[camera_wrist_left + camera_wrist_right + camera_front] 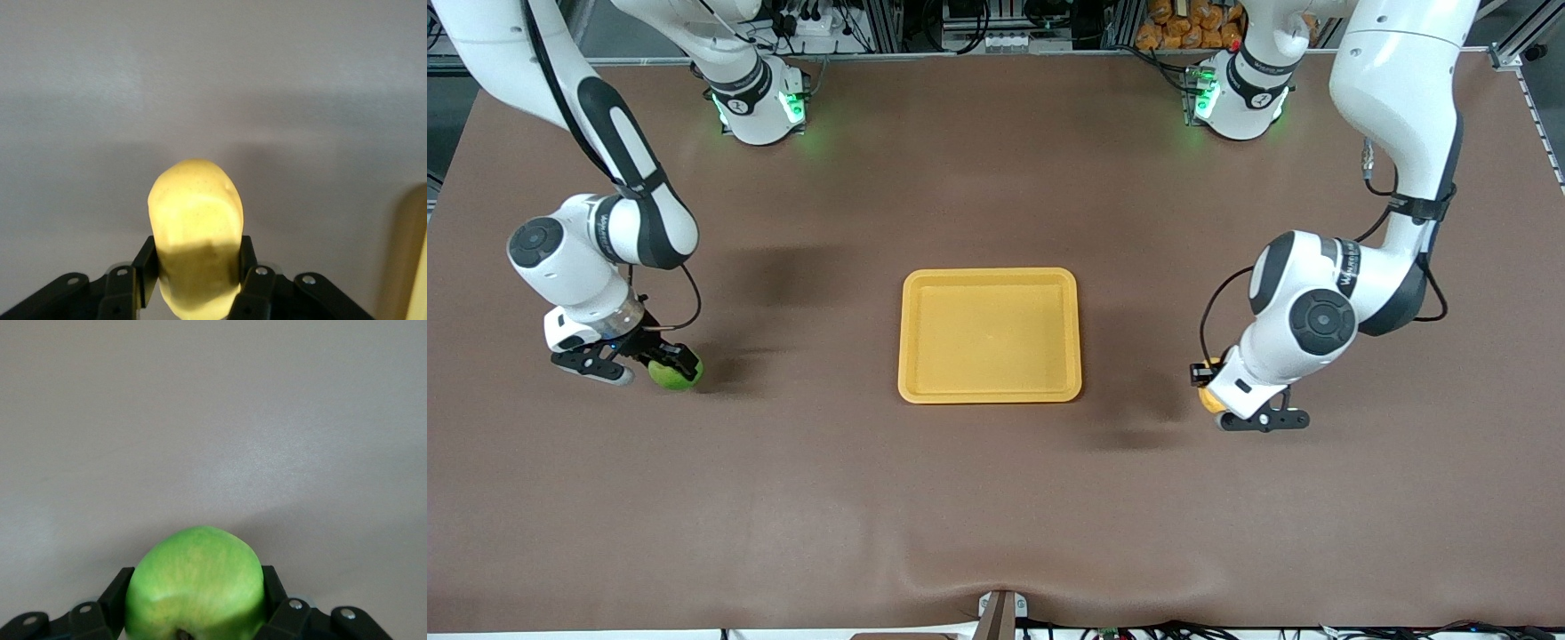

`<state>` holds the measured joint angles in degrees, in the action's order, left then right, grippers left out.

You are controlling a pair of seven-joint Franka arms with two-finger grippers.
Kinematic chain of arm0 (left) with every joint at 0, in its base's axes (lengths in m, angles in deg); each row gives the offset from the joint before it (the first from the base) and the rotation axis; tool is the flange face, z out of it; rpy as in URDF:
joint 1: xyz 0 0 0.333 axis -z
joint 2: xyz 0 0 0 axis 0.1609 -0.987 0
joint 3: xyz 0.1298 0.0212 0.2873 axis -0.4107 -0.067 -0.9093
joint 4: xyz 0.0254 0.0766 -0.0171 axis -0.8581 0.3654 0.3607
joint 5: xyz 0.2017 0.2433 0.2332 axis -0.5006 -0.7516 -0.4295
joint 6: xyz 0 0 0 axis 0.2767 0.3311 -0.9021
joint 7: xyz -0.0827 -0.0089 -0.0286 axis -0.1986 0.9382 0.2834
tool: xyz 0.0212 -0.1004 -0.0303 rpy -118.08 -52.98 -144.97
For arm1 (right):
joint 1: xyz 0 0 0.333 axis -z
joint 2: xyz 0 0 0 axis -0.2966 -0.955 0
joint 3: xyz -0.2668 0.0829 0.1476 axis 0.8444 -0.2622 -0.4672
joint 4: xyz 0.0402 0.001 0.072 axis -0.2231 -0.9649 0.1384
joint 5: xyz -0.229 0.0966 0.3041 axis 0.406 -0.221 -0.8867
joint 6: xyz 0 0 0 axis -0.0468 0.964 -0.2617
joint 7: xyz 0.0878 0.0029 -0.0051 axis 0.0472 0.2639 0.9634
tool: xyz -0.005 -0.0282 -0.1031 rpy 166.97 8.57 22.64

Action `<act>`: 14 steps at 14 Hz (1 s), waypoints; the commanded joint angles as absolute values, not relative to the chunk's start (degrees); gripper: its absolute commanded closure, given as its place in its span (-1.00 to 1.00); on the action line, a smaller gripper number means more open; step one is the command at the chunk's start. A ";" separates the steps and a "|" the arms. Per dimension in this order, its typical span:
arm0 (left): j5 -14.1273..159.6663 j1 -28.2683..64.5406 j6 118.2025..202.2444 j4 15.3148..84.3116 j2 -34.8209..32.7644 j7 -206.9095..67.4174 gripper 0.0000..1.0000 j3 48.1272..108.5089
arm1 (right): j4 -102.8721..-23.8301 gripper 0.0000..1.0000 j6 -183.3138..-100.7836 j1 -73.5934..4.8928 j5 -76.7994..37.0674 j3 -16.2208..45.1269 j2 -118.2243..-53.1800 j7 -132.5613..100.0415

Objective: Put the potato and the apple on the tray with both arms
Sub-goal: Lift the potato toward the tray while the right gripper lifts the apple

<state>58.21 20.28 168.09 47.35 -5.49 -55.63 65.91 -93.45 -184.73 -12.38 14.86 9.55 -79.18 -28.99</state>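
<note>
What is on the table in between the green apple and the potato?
The yellow tray sits between them, with bare brown table on each side, as the front view shows. The right gripper holds the apple; the left gripper holds the potato.

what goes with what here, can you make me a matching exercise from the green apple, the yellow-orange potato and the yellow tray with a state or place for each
Things:
1. round bright green apple
2. oblong yellow-orange potato
3. flat rectangular yellow plastic tray

States or places:
A. mid-table between both arms, nothing on it
B. clamped in the left gripper
C. clamped in the right gripper

Pairs: 1-C, 2-B, 3-A
</note>
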 commanded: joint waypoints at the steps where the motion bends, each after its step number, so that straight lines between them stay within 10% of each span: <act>1: 57.01 22.52 164.71 45.99 -4.76 -51.69 1.00 65.62 | -94.50 1.00 -177.80 -12.85 14.69 8.74 -72.80 -27.88; 14: 58.24 41.33 161.54 41.07 -6.96 -26.11 1.00 65.88 | -93.70 1.00 -160.64 -32.97 14.43 8.48 -64.17 -28.06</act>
